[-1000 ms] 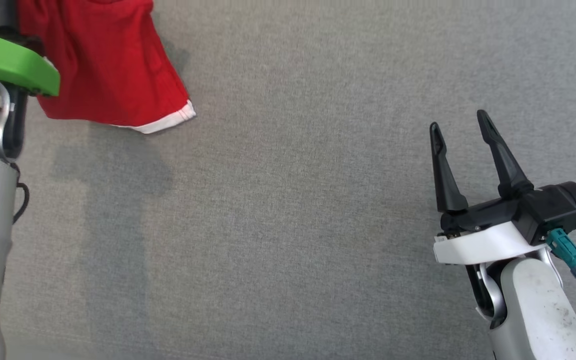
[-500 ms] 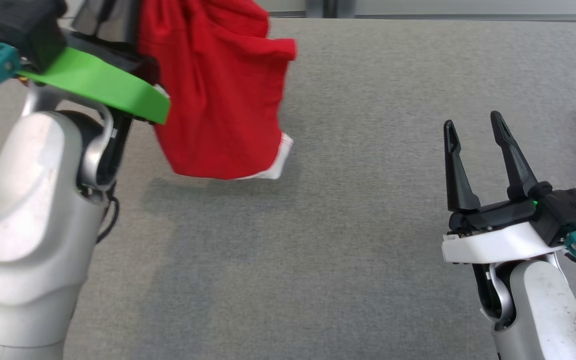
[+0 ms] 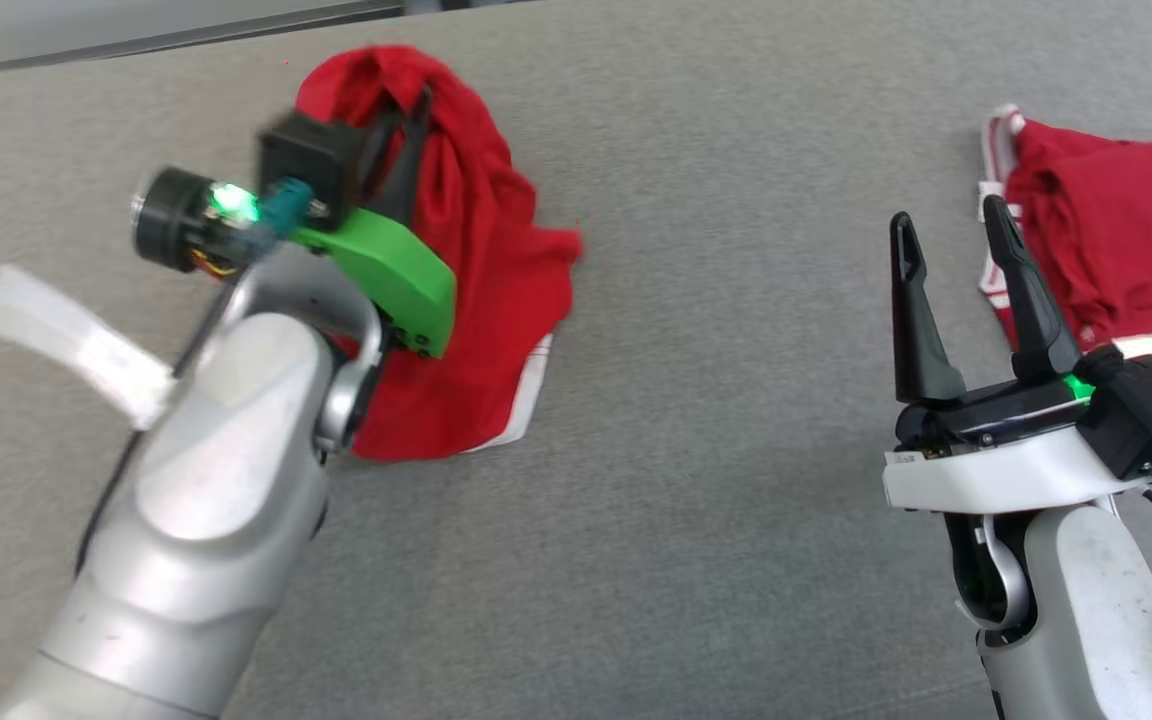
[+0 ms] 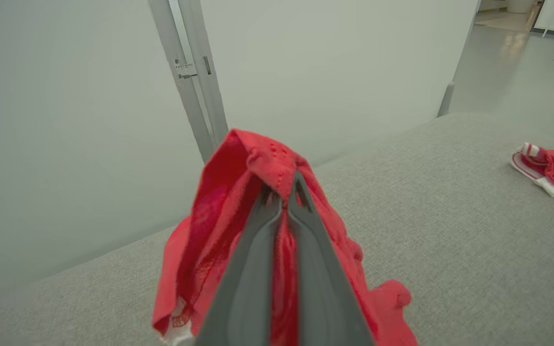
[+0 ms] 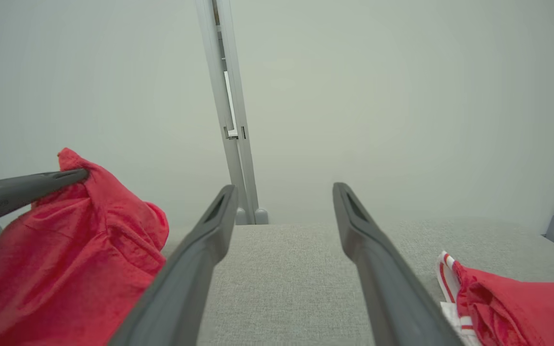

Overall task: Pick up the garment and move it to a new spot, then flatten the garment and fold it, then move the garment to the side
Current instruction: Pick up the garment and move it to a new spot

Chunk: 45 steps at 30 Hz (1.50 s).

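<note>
Left wrist view: left gripper [image 4: 287, 192] clamped red garment [image 4: 214, 226] at bunched fold, frame centre; looked soft, light, floppy; hem corners likely better hold. Right gripper [image 3: 946, 215] stood apart, empty.

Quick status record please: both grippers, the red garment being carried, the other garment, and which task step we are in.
left gripper: shut on the red garment, pinching a top fold
red garment: bunched, hanging from the left gripper over the grey padded surface; white-trimmed hem lowest
right gripper: open, nothing between its fingers
second red garment: crumpled on the surface at the robot's right
task step: garment picked up; flattening and folding not yet done
</note>
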Available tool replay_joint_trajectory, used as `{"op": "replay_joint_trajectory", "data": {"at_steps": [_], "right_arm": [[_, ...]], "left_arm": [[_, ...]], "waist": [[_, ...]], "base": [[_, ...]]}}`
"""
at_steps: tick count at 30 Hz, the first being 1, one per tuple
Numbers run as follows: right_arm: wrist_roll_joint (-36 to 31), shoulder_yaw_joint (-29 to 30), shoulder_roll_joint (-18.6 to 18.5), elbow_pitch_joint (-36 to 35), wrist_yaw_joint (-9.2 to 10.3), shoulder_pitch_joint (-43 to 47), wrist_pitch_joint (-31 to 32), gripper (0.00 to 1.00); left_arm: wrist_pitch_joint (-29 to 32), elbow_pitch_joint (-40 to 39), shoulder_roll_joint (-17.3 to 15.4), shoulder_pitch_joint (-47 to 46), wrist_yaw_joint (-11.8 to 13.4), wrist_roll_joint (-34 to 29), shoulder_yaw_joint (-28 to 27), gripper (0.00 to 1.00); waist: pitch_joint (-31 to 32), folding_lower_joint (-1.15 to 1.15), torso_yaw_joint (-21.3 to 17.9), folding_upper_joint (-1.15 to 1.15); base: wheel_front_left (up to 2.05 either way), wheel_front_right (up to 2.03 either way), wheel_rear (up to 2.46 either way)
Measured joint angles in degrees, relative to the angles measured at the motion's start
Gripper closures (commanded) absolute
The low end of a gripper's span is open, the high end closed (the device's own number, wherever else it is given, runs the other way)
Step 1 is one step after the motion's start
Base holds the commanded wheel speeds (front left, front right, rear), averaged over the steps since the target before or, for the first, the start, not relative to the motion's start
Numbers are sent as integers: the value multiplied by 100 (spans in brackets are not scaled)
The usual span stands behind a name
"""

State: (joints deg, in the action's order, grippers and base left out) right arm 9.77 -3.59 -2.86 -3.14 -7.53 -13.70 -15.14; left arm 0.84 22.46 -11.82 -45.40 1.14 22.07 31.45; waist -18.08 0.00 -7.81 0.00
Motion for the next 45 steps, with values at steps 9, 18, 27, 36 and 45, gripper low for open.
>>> {"op": "replay_joint_trajectory", "data": {"at_steps": [9, 18, 27, 36, 45], "right_arm": [[124, 19, -4, 4, 0, 28, 0, 0], [-19, 55, -1, 109, 0, 63, 0, 0], [-304, 38, 3, 314, 0, 96, 0, 0], [-392, 37, 4, 449, 0, 279, 0, 0], [-396, -68, 3, 693, 0, 511, 0, 0]], "left_arm": [[-682, 1221, 355, -370, 94, -437, 356, 0], [-1325, 1502, 285, -505, 88, -115, -40, 0], [-1563, 770, -133, 86, -115, 332, -654, 0], [-1588, -821, -366, 1922, -158, 287, -1384, 0], [-1589, -1473, 148, 3056, -118, -94, -2143, 0]], "waist": [[-246, 0, -667, 0], [-276, 0, -420, 0], [-23, 0, 340, 0], [321, 0, 950, 0], [643, 0, 1212, 0]], "base": [[0, 0, 0], [0, 0, 0], [0, 0, 0], [0, 0, 0], [0, 0, 0]]}}
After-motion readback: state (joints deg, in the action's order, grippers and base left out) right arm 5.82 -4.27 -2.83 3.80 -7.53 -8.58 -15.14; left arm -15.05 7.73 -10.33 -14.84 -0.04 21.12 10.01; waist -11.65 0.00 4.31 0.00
